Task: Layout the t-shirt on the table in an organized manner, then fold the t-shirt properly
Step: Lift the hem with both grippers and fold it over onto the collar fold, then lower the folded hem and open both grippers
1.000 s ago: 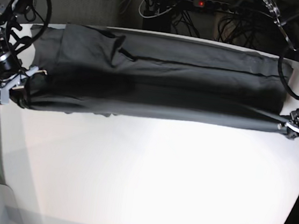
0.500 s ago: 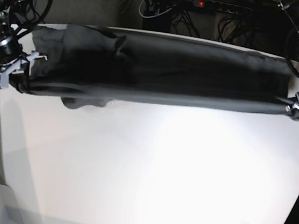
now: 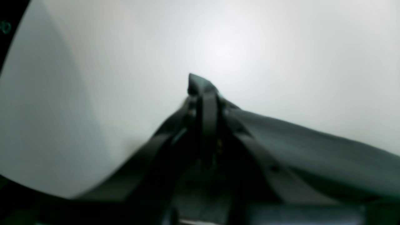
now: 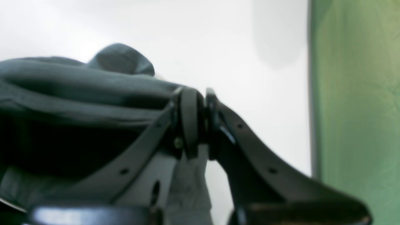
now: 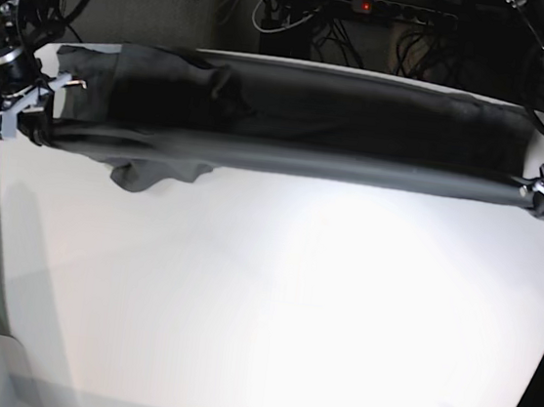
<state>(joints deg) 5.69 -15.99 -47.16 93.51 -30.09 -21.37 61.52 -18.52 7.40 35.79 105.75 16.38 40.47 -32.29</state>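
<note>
one t-shirt [image 5: 292, 117] on one table [image 5: 269, 311], clamped by left end effector [image 5: 538, 199] and right end effector [image 5: 12, 115].

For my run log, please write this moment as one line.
left gripper: shut on t-shirt | right gripper: shut on t-shirt | t-shirt: stretched across table far edge

No text, label, brand or number is legible anywhere; faint marks at the base view's lower right corner stay unreadable.

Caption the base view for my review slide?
Both grippers, left and right, hold the t-shirt stretched across the table's far edge.
</note>
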